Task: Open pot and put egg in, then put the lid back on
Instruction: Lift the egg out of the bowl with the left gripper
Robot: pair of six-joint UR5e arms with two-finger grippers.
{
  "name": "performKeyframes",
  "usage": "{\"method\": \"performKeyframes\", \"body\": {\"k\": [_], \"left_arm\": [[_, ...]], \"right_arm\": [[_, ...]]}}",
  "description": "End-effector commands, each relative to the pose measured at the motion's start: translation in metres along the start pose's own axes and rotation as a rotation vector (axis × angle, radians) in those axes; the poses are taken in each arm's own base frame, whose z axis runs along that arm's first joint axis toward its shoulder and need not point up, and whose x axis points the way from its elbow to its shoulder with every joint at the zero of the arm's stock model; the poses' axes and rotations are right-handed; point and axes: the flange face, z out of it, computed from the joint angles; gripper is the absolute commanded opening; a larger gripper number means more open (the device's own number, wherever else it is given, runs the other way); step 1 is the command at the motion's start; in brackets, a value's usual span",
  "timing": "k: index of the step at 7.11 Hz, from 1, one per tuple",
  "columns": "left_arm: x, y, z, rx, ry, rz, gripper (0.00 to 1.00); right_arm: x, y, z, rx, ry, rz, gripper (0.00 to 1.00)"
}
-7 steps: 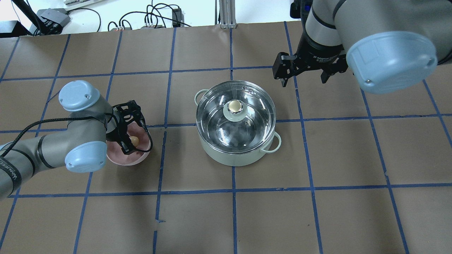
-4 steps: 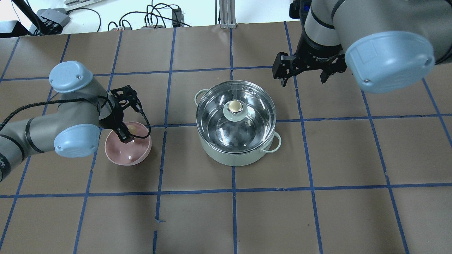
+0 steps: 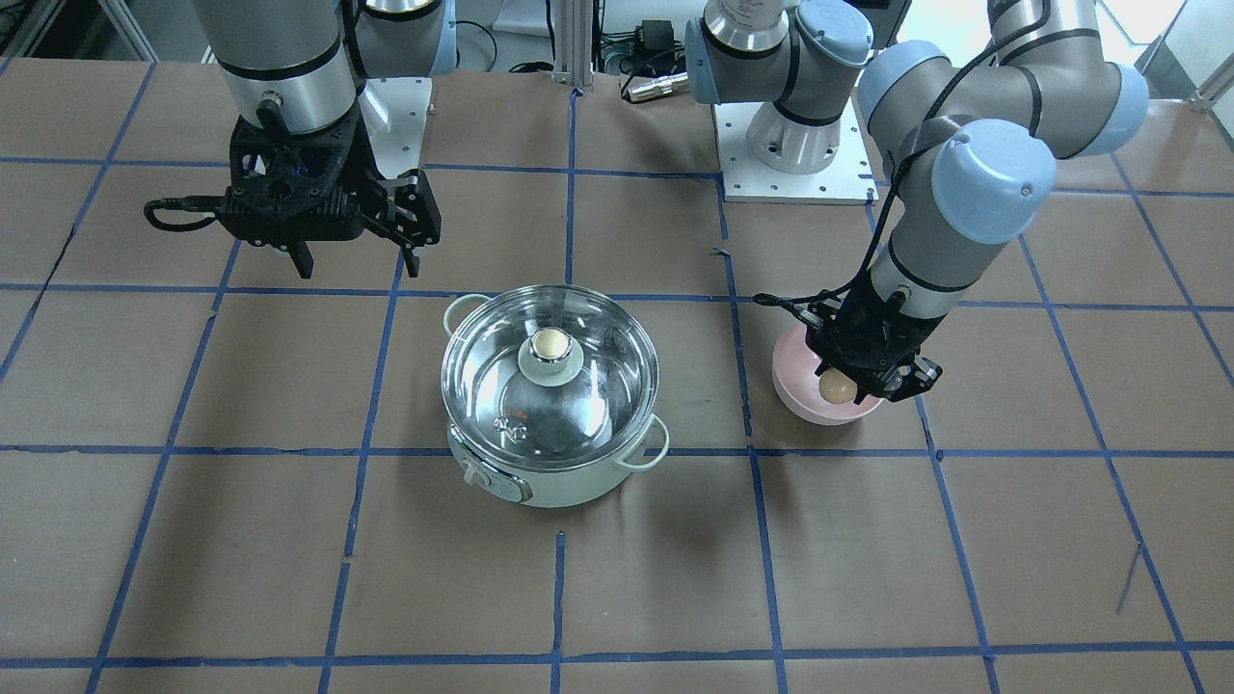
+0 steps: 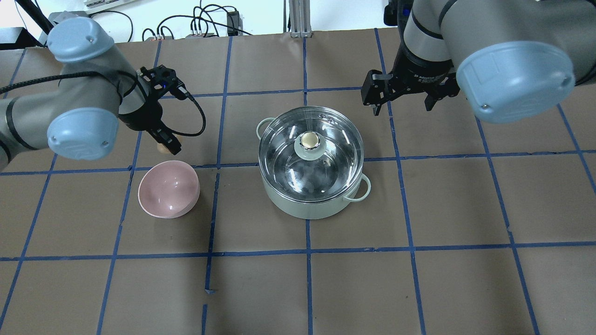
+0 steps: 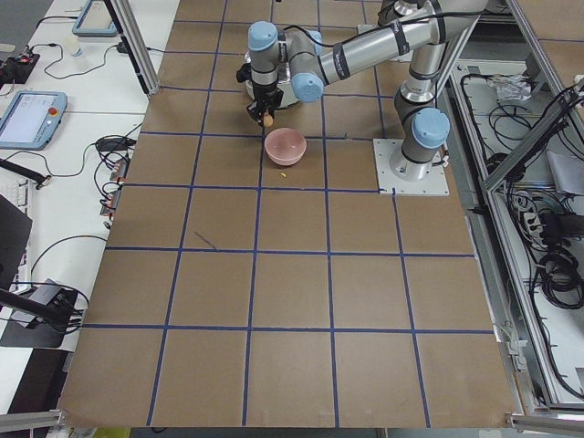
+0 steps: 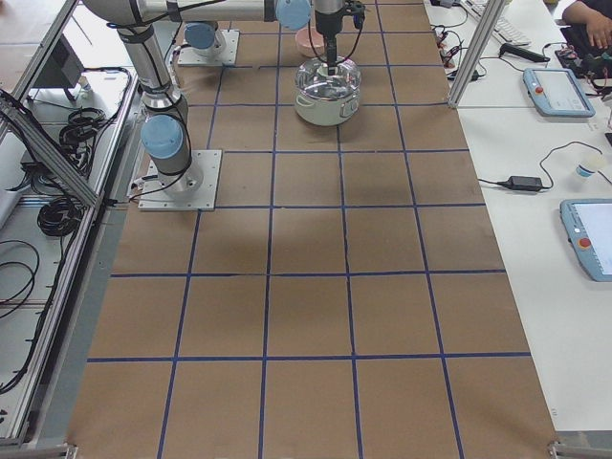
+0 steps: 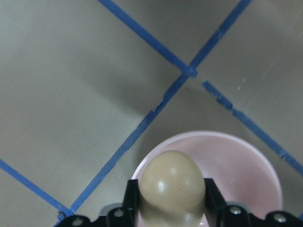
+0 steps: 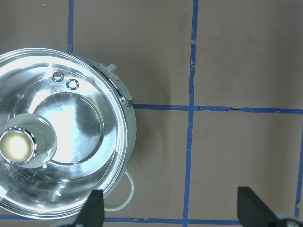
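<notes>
Egg (image 7: 173, 189): likely light, smooth, brittle; pinched across its middle by left fingers (image 7: 132, 201), aloft near pink bowl (image 4: 167, 191) | lid (image 4: 336, 139): seated on pot (image 4: 302, 211), best taken by knob (image 4: 308, 141) | right fingers (image 8: 93, 208): spread, empty.

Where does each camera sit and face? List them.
Front-facing: across the table from left arm and right arm, facing them.
Overhead: behind both arms, looking down.
Exterior left: table's end; left arm.
Exterior right: opposite end; right arm.
Left wrist: down on egg; fingers.
Right wrist: down on lid; fingertips.
Front-facing and overhead share the pot.
</notes>
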Motion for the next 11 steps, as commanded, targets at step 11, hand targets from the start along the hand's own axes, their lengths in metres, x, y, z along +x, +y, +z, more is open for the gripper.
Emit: {"method": "performKeyframes", "body": {"k": [11], "left_arm": [[0.075, -0.042, -0.105, 0.024, -0.003, -0.575, 0.07]], "right_arm": [[-0.030, 0.009, 0.002, -0.007, -0.024, 0.032, 1.00]]}}
